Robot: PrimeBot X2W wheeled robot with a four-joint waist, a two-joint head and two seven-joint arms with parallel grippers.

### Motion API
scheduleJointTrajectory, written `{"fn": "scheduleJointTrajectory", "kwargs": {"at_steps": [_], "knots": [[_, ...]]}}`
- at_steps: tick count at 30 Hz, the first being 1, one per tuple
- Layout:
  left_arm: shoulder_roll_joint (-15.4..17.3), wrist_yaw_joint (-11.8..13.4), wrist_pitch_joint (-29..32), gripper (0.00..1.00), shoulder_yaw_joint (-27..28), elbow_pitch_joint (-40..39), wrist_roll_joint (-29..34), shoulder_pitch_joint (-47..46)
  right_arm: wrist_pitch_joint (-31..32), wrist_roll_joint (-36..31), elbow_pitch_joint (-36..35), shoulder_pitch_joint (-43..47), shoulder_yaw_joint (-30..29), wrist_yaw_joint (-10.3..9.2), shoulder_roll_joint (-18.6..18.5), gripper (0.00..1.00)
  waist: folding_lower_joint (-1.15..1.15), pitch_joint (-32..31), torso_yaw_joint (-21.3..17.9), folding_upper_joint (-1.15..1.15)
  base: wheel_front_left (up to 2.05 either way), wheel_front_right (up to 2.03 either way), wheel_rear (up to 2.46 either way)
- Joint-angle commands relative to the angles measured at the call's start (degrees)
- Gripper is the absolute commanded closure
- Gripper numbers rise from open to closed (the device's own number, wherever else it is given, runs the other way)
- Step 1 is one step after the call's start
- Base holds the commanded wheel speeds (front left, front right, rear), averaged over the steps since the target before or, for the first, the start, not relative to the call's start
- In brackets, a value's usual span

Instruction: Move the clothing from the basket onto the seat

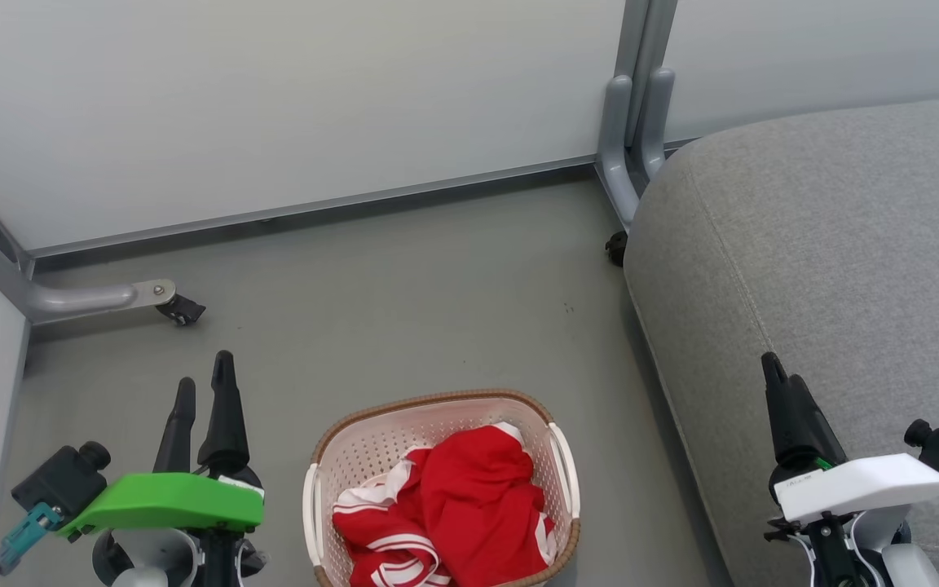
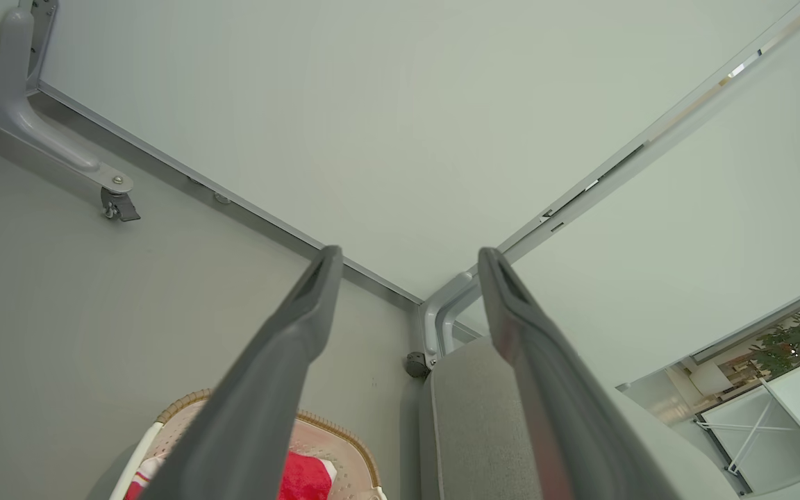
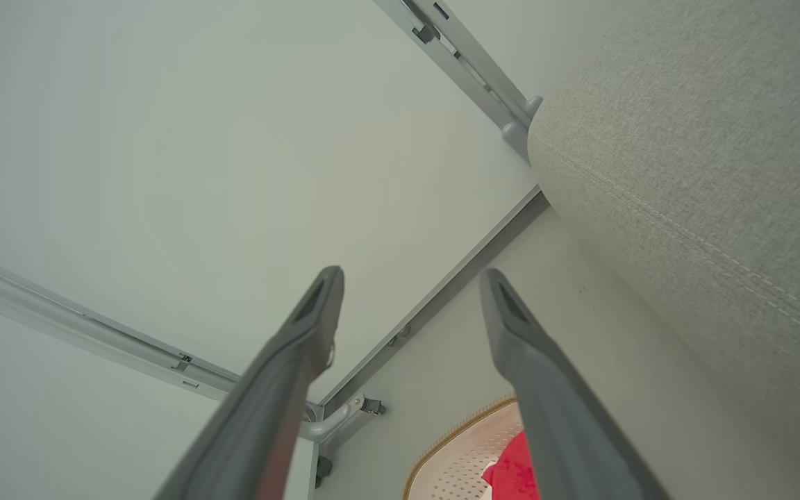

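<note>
My tools are both empty, fingers spread wide: left tool (image 1: 204,368) over the floor (image 1: 404,293) just left of the basket (image 1: 437,401), right tool (image 1: 781,368) by the seat (image 1: 828,244) edge; the clothing (image 1: 469,505), a red heap w/ white-striped trim, lies in the basket betw. them. I'd drop one tool straight into the heap's middle, pinch a thick fold, not just trim, & lift clear of the rim before swinging right, or the basket may drag along. Partition walls (image 1: 274,98), a caster foot (image 1: 180,310) at far left & a grey post (image 1: 637,122) by the seat's corner stand well off; only the basket's wall & the seat's side could snag
</note>
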Motion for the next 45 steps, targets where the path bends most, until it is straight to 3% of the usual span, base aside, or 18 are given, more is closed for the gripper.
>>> {"fn": "scheduleJointTrajectory", "kwargs": {"at_steps": [1, 22, 45], "knots": [[0.4, 0.4, -0.6, 0.0, -0.4, -1.1, 2.6, -0.1, -0.7, -2.4, -1.0, 0.0, 0.3, 0.02, -0.4, 0.0, 0.0, 0.0, 0.1, 0.0, 0.0, 0.0, 0.0], [0.5, 3.1, -4.0, 0.0, -4.0, -0.3, 19.8, 0.1, -4.1, -18.6, -0.3, 0.5, 2.1, 0.02, -0.6, 0.0, 0.0, 0.4, 0.8, 0.0, 0.0, 0.0, 0.0], [0.6, 4.9, -7.2, 0.0, -6.5, -0.7, 32.8, 0.5, -7.2, -31.4, 0.7, 0.4, 3.4, 0.03, -0.7, 0.0, 0.0, 0.7, 1.9, 0.0, 0.0, 0.0, 0.0]]}}
